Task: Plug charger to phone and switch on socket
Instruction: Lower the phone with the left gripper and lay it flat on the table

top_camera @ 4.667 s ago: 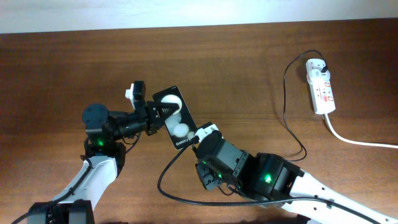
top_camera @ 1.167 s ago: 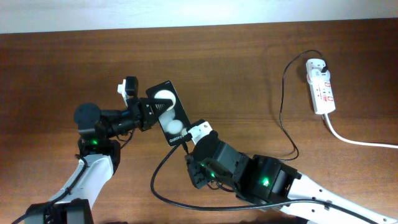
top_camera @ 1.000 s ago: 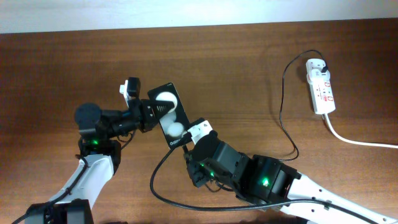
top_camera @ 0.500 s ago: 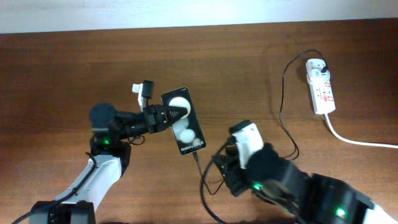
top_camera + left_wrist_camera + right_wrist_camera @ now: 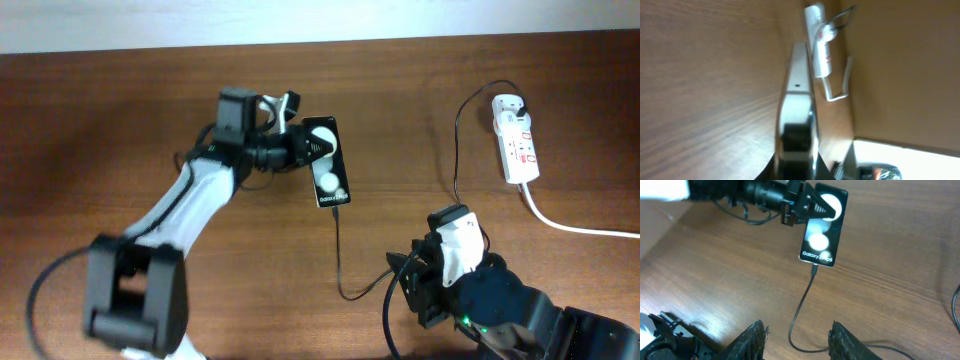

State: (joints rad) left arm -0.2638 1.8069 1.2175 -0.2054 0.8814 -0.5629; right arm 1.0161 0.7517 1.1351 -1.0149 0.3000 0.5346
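Observation:
The black phone is held screen up over table centre, two white spots on its glass; it also shows in the right wrist view. My left gripper is shut on the phone's left edge; in the left wrist view the phone stands edge-on between the jaws. The thin black charger cable sits plugged into the phone's bottom end and loops right up to the white socket strip. My right gripper is open and empty, high over the cable loop near the front.
The socket's thick white cord runs off the right edge. The socket also shows far off in the left wrist view. The table's back edge meets a pale wall.
The left gripper carried the phone right and farther back. The right gripper let go of the connector, now plugged in the phone, and drew back to the front right, open.

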